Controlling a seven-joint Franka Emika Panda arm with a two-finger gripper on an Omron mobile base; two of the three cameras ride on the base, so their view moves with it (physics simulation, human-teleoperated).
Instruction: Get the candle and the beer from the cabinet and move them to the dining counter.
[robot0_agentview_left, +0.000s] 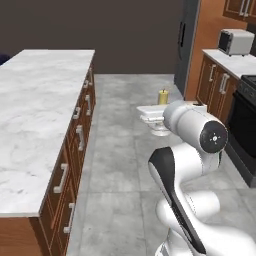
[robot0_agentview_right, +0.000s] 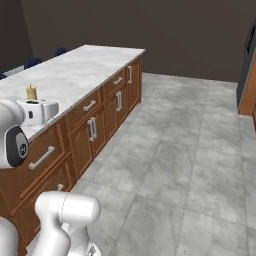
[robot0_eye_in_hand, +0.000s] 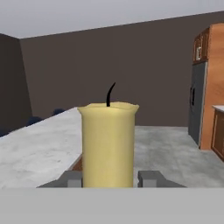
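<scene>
Currently you have the candle (robot0_eye_in_hand: 108, 144) pinched upright between the fingers of the gripper (robot0_eye_in_hand: 109, 178) | candle (robot0_agentview_left: 163, 96) carried in the air over the grey floor, beside the dining counter (robot0_agentview_left: 35, 115) | counter's marble top (robot0_agentview_right: 75, 75) bare | wick dark, curved.

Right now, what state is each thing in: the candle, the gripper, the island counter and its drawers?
Pale yellow pillar candle: upright, unlit, held between the fingers, off the counter.
Two-finger gripper: shut on the candle.
White grey-veined marble dining counter: candle not yet set on it.
Wood-brown drawers with silver handles: all closed.
Silver toaster oven: door closed.
</scene>
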